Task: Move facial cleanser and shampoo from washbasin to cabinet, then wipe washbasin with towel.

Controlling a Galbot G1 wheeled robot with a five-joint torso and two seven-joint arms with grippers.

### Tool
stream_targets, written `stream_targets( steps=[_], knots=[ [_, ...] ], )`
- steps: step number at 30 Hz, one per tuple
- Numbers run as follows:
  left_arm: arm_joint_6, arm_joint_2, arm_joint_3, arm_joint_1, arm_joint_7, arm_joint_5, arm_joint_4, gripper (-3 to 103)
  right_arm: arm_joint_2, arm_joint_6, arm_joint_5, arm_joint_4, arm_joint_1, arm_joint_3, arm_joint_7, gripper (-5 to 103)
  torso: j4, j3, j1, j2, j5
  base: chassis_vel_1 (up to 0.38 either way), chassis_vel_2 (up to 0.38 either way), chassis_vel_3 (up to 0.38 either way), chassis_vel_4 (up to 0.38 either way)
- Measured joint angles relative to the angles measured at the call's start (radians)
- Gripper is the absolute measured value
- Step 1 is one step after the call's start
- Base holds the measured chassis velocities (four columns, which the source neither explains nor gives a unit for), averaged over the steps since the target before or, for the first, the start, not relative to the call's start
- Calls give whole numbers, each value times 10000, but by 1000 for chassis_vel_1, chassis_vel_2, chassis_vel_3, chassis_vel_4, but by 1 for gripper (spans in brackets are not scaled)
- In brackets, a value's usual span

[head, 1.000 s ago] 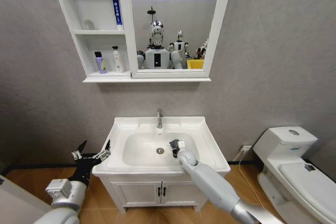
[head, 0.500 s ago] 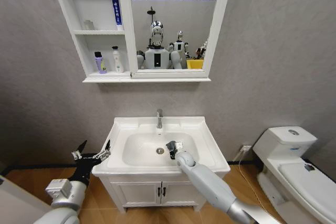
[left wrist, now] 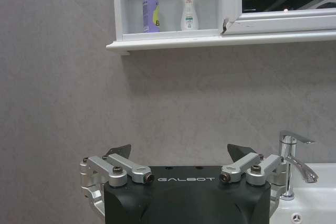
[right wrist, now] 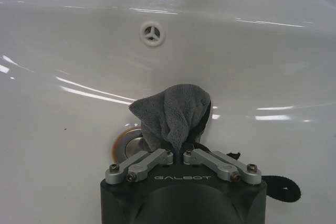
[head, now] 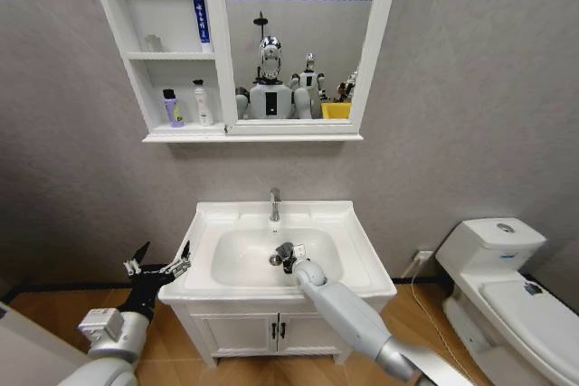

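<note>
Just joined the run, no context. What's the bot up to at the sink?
The right gripper is down inside the washbasin bowl, shut on the grey towel, which sits right by the centre drain below the tap. The left gripper hangs open beside the basin's left edge, idle. Two bottles stand on the cabinet lower shelf.

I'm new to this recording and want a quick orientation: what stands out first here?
The right claw is down in the washbasin bowl, shut on the dark grey towel right beside the centre drain. The left claw hangs open left of the basin, idle. Above, two bottles stand on the lower shelf of the cabinet.
</note>
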State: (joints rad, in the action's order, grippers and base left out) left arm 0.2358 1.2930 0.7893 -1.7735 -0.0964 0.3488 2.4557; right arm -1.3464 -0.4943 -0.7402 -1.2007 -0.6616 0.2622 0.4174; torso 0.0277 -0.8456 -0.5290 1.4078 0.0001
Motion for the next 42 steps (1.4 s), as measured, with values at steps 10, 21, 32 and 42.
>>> stream_targets(
  steps=[10,21,32,42],
  knots=[
    [0,-1,0,0,0,0,0,100,-452,316,143,337,188,274,-488,3,0,0,-1,0,0,0,0,0,0],
    [0,0,0,0,0,0,0,100,-859,511,433,755,213,215,-711,3,-3,0,0,0,2,0,0,0,0],
    [0,0,0,-1,0,0,0,100,35,327,375,37,-67,-78,-510,3,2,-1,-1,0,2,0,0,0,0],
    [0,0,0,0,0,0,0,100,289,246,209,-38,55,-111,-425,3,0,-1,0,-1,1,0,0,0,0]
  ],
)
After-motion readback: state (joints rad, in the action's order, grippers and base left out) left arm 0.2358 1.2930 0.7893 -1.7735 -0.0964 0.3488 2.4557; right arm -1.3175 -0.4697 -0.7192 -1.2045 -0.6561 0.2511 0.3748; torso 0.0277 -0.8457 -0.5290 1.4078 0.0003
